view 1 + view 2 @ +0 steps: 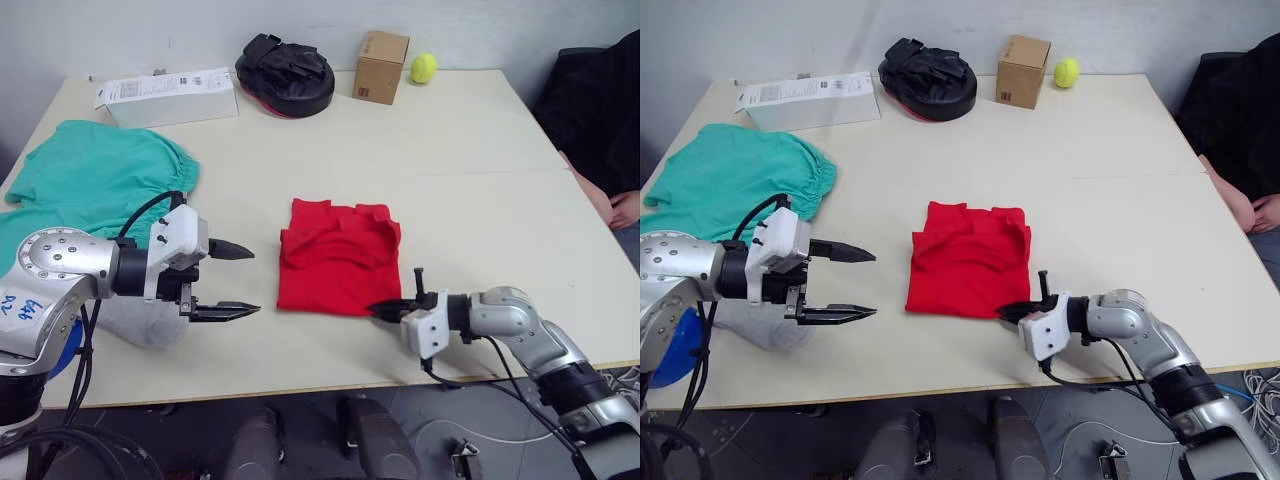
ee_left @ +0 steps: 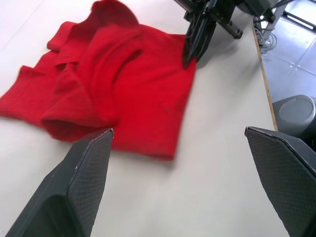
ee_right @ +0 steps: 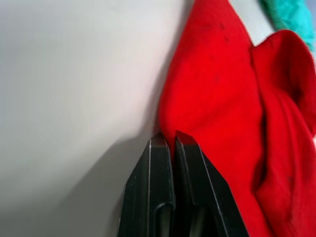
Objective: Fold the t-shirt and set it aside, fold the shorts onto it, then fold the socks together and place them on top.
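Hovering left hand [image 1: 232, 281] spread wide; right hand [image 1: 384, 309] clenched at t-shirt [image 1: 338, 258] near corner.

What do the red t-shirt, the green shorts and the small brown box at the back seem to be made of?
The t-shirt looks like soft matte knit, probably cotton: it lies in thick, rounded folds. The shorts seem a thinner, smoother fabric, crumpled, with gathered hems. The box looks like plain brown cardboard, matte, with sharp edges.

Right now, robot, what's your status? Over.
Left claw open, empty. Right claw shut at near corner of folded bright red cotton t-shirt. Teal-green thin shorts waiting, nothing blocking.
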Controlling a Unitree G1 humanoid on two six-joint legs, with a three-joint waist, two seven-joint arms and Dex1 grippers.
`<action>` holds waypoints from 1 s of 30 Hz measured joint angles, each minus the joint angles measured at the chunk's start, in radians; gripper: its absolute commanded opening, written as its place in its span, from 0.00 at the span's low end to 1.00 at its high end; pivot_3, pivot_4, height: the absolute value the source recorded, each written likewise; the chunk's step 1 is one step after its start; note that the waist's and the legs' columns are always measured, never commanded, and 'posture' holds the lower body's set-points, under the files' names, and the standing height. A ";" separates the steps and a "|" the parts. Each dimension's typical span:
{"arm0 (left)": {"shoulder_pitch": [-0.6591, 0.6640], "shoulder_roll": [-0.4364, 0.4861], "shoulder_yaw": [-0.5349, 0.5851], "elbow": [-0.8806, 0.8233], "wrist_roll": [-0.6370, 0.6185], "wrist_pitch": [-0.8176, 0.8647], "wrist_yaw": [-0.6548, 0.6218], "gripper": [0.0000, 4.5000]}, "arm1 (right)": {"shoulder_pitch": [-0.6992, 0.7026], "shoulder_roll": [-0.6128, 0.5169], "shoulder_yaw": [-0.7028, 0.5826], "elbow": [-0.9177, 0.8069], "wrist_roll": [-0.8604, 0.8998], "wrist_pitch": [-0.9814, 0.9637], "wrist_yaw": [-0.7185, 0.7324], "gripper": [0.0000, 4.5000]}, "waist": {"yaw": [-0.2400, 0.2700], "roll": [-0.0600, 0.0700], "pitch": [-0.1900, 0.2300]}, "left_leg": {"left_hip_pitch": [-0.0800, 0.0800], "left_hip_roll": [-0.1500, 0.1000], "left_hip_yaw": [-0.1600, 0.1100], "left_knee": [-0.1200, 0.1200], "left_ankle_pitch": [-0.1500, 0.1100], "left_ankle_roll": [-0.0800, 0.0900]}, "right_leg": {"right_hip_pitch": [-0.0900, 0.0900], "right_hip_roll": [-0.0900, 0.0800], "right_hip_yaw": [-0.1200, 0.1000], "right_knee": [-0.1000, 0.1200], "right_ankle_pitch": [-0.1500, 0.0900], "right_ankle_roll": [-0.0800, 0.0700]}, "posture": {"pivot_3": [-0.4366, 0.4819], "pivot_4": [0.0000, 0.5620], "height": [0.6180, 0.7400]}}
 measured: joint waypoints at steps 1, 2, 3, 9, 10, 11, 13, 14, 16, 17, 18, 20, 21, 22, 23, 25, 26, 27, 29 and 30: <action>0.010 0.004 0.000 -0.012 0.000 -0.003 -0.006 1.00 | 0.020 -0.023 0.004 -0.021 0.026 -0.003 0.021 0.00 | -0.001 0.000 0.000 | 0.000 0.000 0.000 0.000 0.000 0.000 | 0.000 0.000 0.000 0.000 0.000 0.000 | 0.48 0.27 1.00; 0.017 0.005 0.000 -0.015 0.000 -0.007 -0.011 1.00 | 0.035 -0.037 0.007 -0.036 0.046 -0.002 0.038 0.00 | -0.001 0.000 0.000 | 0.000 0.000 0.000 0.000 0.000 0.000 | 0.000 0.000 0.000 0.000 0.000 0.000 | 0.48 0.27 1.00; 0.028 0.005 0.000 -0.017 0.000 -0.013 -0.015 1.00 | 0.056 -0.055 0.012 -0.058 0.069 -0.001 0.055 0.00 | -0.002 0.000 0.000 | 0.000 0.000 0.000 0.000 0.000 0.000 | 0.000 0.000 0.000 0.000 0.000 0.000 | 0.48 0.27 1.00; 0.081 0.011 -0.008 -0.037 0.016 -0.063 -0.034 1.00 | 0.160 -0.129 0.017 -0.143 0.135 -0.023 0.109 0.00 | -0.004 0.000 0.000 | 0.000 0.000 -0.001 0.000 -0.002 0.003 | 0.000 0.000 0.000 0.000 0.000 0.000 | 0.48 0.27 1.00; 0.086 0.011 -0.010 -0.040 0.023 -0.076 -0.035 1.00 | 0.165 -0.130 0.017 -0.147 0.135 -0.025 0.113 0.00 | -0.004 0.000 0.000 | 0.000 0.000 -0.001 0.000 -0.002 0.003 | 0.000 0.000 -0.001 0.000 0.000 0.000 | 0.48 0.27 1.00; 0.088 0.011 -0.012 -0.041 0.028 -0.087 -0.037 1.00 | 0.168 -0.130 0.017 -0.149 0.135 -0.027 0.113 0.00 | -0.003 0.000 0.000 | 0.000 0.000 -0.001 0.000 -0.002 0.003 | 0.000 0.000 -0.001 0.000 0.000 0.000 | 0.48 0.27 1.00; 0.088 0.011 -0.024 -0.040 0.049 -0.118 -0.041 1.00 | 0.168 -0.130 0.016 -0.149 0.133 -0.040 0.113 0.00 | -0.003 0.000 0.000 | 0.001 0.000 -0.001 0.000 -0.002 0.003 | 0.000 0.000 -0.001 0.000 0.000 0.000 | 0.48 0.27 1.00; 0.087 0.009 -0.041 -0.032 0.070 -0.152 -0.046 1.00 | 0.167 -0.130 0.016 -0.149 0.128 -0.045 0.112 0.00 | -0.002 0.000 0.000 | 0.001 0.000 -0.001 0.000 -0.002 0.003 | 0.000 0.000 -0.001 0.000 0.000 -0.001 | 0.48 0.27 1.00; 0.077 -0.005 -0.075 -0.001 0.110 -0.211 -0.053 1.00 | 0.167 -0.132 0.016 -0.150 0.137 -0.041 0.116 0.00 | -0.002 0.000 0.000 | 0.001 0.000 -0.001 0.000 -0.002 0.003 | 0.000 0.000 -0.001 0.000 0.000 -0.001 | 0.48 0.27 1.00; 0.073 -0.013 -0.089 0.009 0.123 -0.229 -0.054 1.00 | 0.167 -0.138 0.016 -0.154 0.144 -0.039 0.119 0.00 | -0.002 0.000 0.000 | 0.000 0.000 -0.001 0.000 -0.002 0.003 | 0.000 0.000 -0.001 0.000 0.000 -0.001 | 0.48 0.27 1.00; 0.062 -0.019 -0.102 0.026 0.130 -0.245 -0.055 1.00 | 0.171 -0.151 0.015 -0.168 0.165 -0.023 0.128 0.05 | -0.001 0.000 0.000 | 0.000 0.000 -0.001 0.000 -0.002 0.003 | 0.000 0.000 -0.001 0.000 0.000 -0.001 | 0.48 0.27 1.00; 0.039 -0.031 -0.120 0.045 0.143 -0.261 -0.056 1.00 | 0.179 -0.185 0.012 -0.200 0.206 0.008 0.151 0.15 | 0.000 0.000 0.000 | 0.000 0.000 -0.001 0.000 -0.002 0.004 | 0.000 0.000 -0.001 0.000 0.000 -0.001 | 0.48 0.27 1.00; 0.026 -0.036 -0.125 0.055 0.147 -0.269 -0.056 1.00 | 0.183 -0.199 0.010 -0.214 0.222 0.021 0.161 0.22 | 0.000 0.000 0.000 | 0.000 0.000 -0.001 0.000 -0.002 0.004 | 0.001 0.000 -0.001 0.000 0.000 0.000 | 0.48 0.27 1.00; 0.022 -0.037 -0.125 0.062 0.149 -0.274 -0.056 1.00 | 0.186 -0.208 0.007 -0.225 0.235 0.026 0.168 0.29 | 0.000 0.000 0.000 | 0.000 0.000 -0.001 0.000 -0.002 0.004 | 0.001 0.000 -0.001 0.000 0.000 0.000 | 0.48 0.27 1.00; 0.019 -0.038 -0.126 0.068 0.154 -0.281 -0.056 1.00 | 0.196 -0.218 -0.001 -0.240 0.255 0.032 0.178 0.36 | 0.001 0.000 0.000 | 0.000 0.000 -0.001 0.000 -0.002 0.004 | 0.001 0.000 -0.001 0.000 0.000 0.000 | 0.48 0.27 1.00; 0.018 -0.042 -0.128 0.070 0.161 -0.292 -0.059 1.00 | 0.222 -0.241 -0.016 -0.283 0.299 0.055 0.196 0.51 | 0.002 0.000 0.000 | 0.000 0.000 -0.001 0.000 -0.002 0.004 | 0.001 0.000 -0.001 0.000 0.000 0.000 | 0.48 0.27 1.00; 0.017 -0.045 -0.129 0.073 0.162 -0.298 -0.063 1.00 | 0.231 -0.252 -0.023 -0.305 0.316 0.067 0.204 0.58 | 0.001 0.000 0.000 | 0.000 0.000 -0.001 0.000 -0.002 0.004 | 0.001 0.000 -0.001 0.000 0.000 0.000 | 0.48 0.27 1.00; 0.012 -0.050 -0.133 0.077 0.164 -0.306 -0.066 1.00 | 0.237 -0.262 -0.032 -0.330 0.337 0.082 0.211 0.66 | 0.000 0.000 0.000 | 0.000 0.001 -0.001 0.000 -0.002 0.004 | 0.001 0.000 -0.001 0.000 0.000 0.000 | 0.48 0.27 1.00; -0.003 -0.058 -0.147 0.097 0.175 -0.329 -0.071 1.00 | 0.254 -0.274 -0.054 -0.372 0.369 0.108 0.221 0.81 | 0.002 0.000 0.000 | 0.001 0.000 -0.002 0.000 -0.002 0.004 | 0.001 0.000 -0.001 0.001 0.000 0.000 | 0.48 0.27 1.00; -0.010 -0.064 -0.153 0.109 0.187 -0.344 -0.074 1.00 | 0.263 -0.283 -0.065 -0.390 0.389 0.124 0.227 0.87 | 0.003 0.000 0.000 | 0.000 0.000 -0.002 0.000 -0.002 0.004 | 0.001 0.000 -0.001 0.001 0.000 0.000 | 0.48 0.27 1.00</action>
